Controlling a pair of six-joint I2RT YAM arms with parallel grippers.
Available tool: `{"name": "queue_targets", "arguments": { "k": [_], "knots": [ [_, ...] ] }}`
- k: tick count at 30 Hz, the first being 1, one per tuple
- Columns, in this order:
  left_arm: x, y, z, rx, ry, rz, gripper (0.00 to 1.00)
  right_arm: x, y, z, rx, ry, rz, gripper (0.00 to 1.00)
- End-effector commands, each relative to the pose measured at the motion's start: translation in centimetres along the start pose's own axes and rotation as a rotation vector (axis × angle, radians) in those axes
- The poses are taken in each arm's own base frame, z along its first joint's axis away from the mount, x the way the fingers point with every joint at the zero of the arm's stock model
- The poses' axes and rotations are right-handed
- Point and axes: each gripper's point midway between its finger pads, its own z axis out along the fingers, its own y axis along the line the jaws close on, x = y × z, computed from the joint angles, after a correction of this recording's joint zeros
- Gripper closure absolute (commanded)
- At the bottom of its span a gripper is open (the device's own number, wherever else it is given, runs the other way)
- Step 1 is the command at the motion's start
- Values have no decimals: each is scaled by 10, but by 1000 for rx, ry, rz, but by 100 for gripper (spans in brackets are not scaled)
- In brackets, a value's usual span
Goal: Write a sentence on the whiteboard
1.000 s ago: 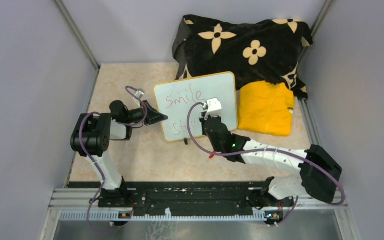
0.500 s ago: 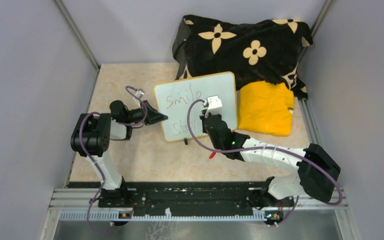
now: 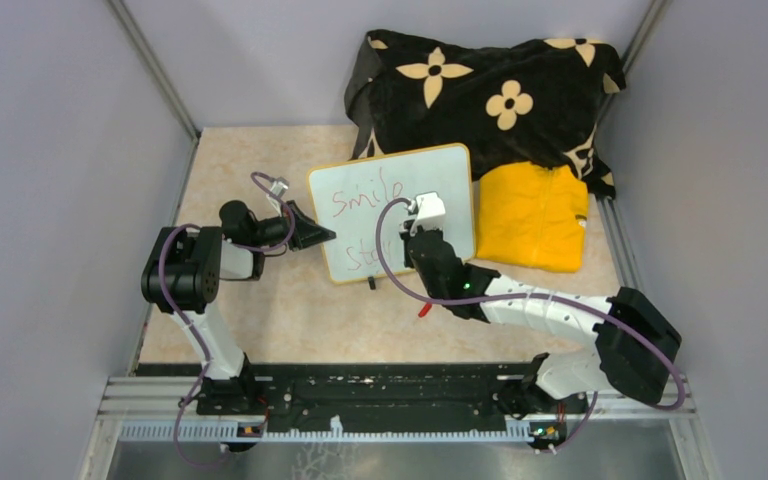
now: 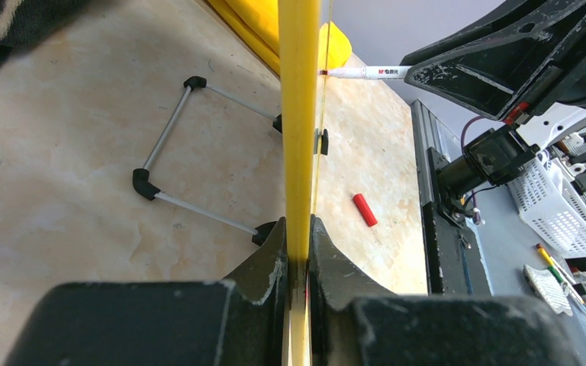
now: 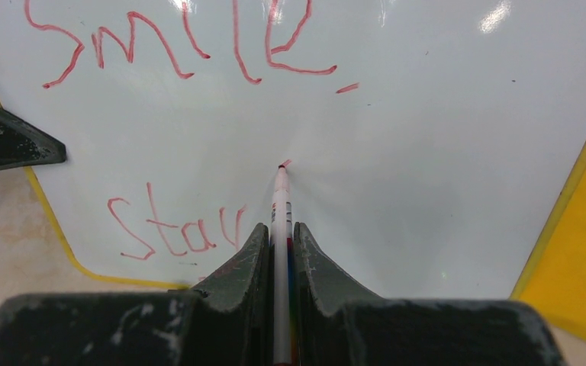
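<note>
The whiteboard (image 3: 440, 175) stands tilted mid-table, white with a tan-yellow frame. My left gripper (image 3: 328, 236) is shut on its left edge; the left wrist view shows the frame (image 4: 299, 114) edge-on between the jaws. The sentence (image 5: 175, 46) reads "smile" in red, with "stay" (image 5: 175, 225) below it. My right gripper (image 3: 412, 232) is shut on the marker pen (image 5: 280, 221); its tip touches the board beside a short new red stroke (image 5: 286, 162). The pen also shows in the left wrist view (image 4: 362, 72), tip against the board.
A red pen cap (image 3: 423, 310) lies on the table in front of the board, also in the left wrist view (image 4: 365, 210). A yellow cloth (image 3: 535, 215) and a black flowered blanket (image 3: 490, 90) lie behind and right. The board's wire stand (image 4: 198, 152) rests behind it.
My right gripper with the pen has shifted slightly up and right on the board, past the end of "stay". The left arm and board have not moved.
</note>
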Motion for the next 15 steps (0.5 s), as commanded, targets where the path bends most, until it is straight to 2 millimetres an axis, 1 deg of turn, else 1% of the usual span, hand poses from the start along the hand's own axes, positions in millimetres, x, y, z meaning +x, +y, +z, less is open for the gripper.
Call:
{"name": "queue_targets", "arguments": {
  "k": [1,7,15],
  "knots": [
    [19,14,4,-44,19,-46,100,2,-5,-2,-2,9,31,100],
    [18,14,4,-43,19,-44,100,14,-10,-7,-3,30,38,100],
    [19,14,4,-44,20,-45,100,32,-10,-13,-16,66,46,100]
  ]
}}
